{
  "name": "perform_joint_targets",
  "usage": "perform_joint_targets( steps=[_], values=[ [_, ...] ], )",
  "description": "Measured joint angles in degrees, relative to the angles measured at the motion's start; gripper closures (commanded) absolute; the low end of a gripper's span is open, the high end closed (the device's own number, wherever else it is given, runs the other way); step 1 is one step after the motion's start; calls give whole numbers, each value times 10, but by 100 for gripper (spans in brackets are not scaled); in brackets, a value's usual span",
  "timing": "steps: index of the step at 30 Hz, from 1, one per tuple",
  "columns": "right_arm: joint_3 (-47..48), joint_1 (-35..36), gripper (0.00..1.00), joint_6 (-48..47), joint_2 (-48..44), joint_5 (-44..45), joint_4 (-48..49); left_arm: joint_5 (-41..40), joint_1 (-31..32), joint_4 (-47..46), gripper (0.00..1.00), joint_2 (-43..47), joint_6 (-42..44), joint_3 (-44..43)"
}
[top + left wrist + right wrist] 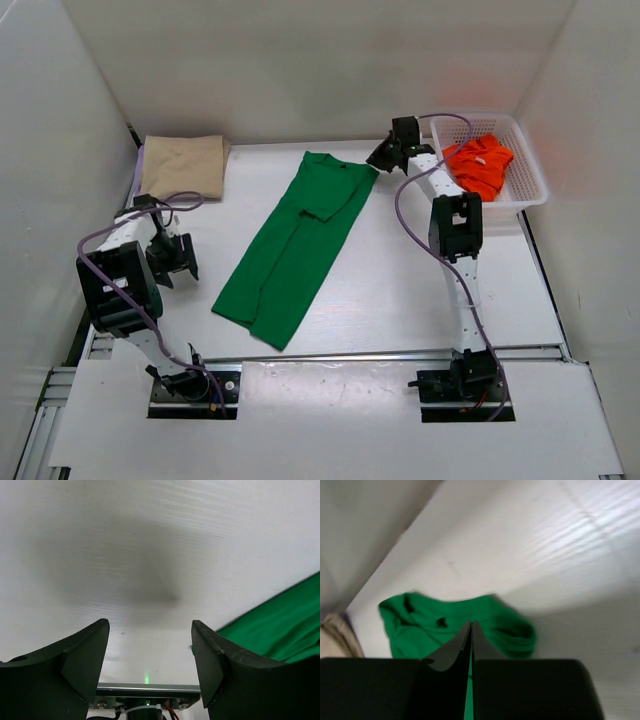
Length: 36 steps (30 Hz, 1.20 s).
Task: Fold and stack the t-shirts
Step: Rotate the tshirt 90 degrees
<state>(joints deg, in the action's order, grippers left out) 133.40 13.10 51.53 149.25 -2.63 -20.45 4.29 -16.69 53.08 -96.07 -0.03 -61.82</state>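
The green t-shirt (295, 245) lies long and narrow on the table, its sides folded in, collar end toward the back. My right gripper (378, 158) hovers at the shirt's back right corner. In the right wrist view its fingers (471, 624) are shut above the collar end (420, 625), with no cloth seen between the tips. My left gripper (175, 262) stands open over bare table (150, 625); the green hem edge (280, 625) lies to its right. A folded tan t-shirt (183, 165) rests at the back left on a lavender edge (138, 172). The orange-red t-shirt (480, 165) lies crumpled in the basket.
The white lattice basket (530, 185) stands at the back right, right beside the right arm. White walls close in the table on the left, back and right. The tan shirt also shows at the left edge of the right wrist view (332, 635).
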Motion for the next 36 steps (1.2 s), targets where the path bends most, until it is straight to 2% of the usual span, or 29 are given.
perform_joint_targets(
  steps=[4, 5, 6, 8, 9, 12, 13, 15, 18, 21, 26, 30, 36],
  values=[
    [-61, 11, 85, -50, -58, -53, 24, 1, 3, 15, 23, 4, 0, -23],
    [-74, 14, 81, -63, -80, -62, 17, 2, 4, 18, 21, 10, 0, -26],
    [-92, 17, 73, -80, -112, -69, 10, 2, 4, 21, 21, 23, 0, -28],
    [-166, 26, 62, -115, -213, -76, -11, 2, 2, 31, 21, 64, 0, -28],
    [-209, 31, 50, -130, -273, -75, -19, 0, 1, 35, 17, 94, 0, -27],
    [-364, 47, 34, -163, -489, -61, -18, -13, -2, 36, 4, 210, 1, -20],
    [-405, 52, 30, -170, -554, -54, -19, -19, -3, 34, 0, 257, 1, -15],
    [-503, 79, 27, -174, -684, -32, 5, -28, -5, 32, 0, 351, 0, 5],
    [-631, 152, 27, -145, -806, -17, 9, -29, -5, 45, 0, 443, 0, 23],
    [-759, 225, 29, -70, -829, -12, 6, -21, -5, 57, 0, 474, 0, 17],
    [-936, 362, 31, 116, -786, 20, -3, -24, -5, 82, 0, 476, 0, -37],
    [-940, 487, 31, 246, -751, 77, 39, -63, -5, 123, 0, 513, 0, -66],
    [-843, 568, 32, 381, -587, 117, 76, -137, -5, 191, 0, 576, 0, -66]
  ],
)
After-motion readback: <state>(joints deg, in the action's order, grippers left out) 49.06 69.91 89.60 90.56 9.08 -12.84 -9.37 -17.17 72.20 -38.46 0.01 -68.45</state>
